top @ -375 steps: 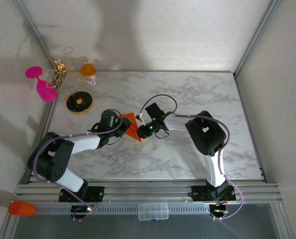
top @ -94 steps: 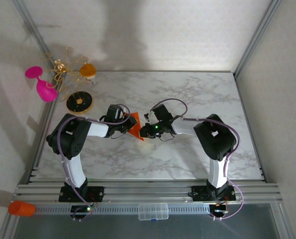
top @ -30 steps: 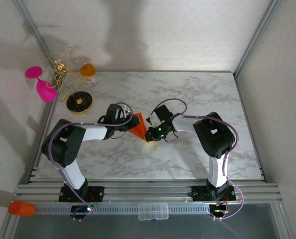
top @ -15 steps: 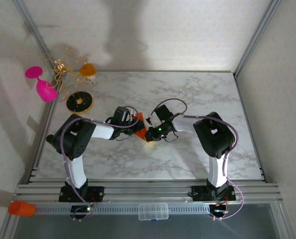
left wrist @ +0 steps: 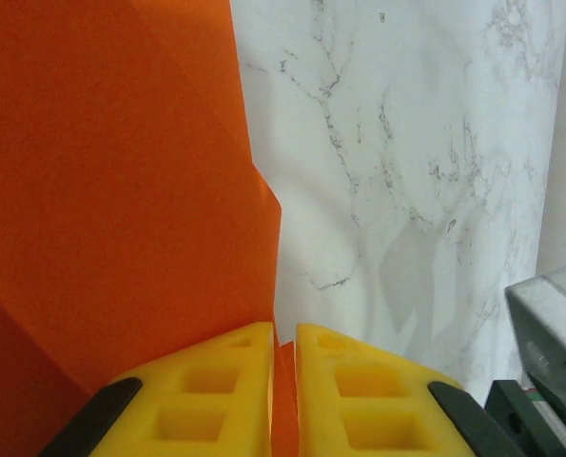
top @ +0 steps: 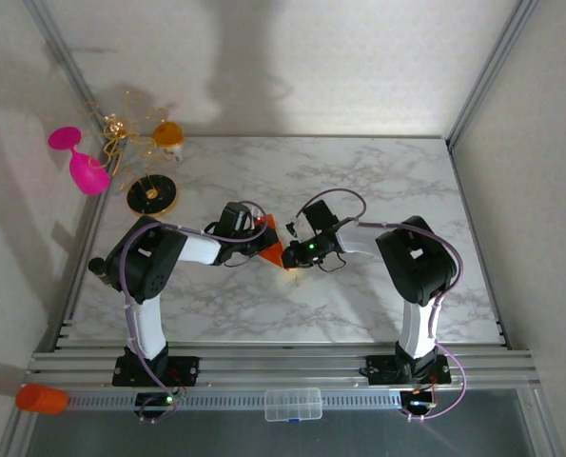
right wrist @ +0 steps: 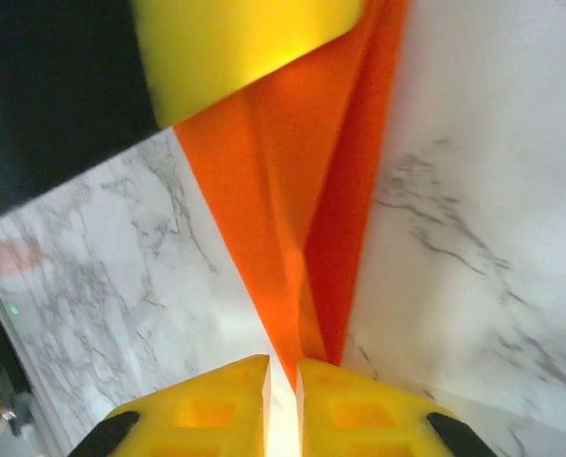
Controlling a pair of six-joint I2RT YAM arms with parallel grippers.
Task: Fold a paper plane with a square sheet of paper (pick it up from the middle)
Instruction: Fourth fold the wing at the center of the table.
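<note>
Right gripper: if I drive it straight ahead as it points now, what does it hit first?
The right gripper is slightly open at the tip of the orange paper; straight ahead lies more of it, then likely the yellow finger of the left gripper, depth unclear.

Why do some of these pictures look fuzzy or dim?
Top external: dim, soft shadows on the left wall. Left wrist: crisp orange paper, faint shadow on the marble table. Right wrist: the yellow jaw at top looks blurred.

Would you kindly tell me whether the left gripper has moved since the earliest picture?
Yes: the left gripper has shifted right, farther from the black-and-gold disc.
</note>
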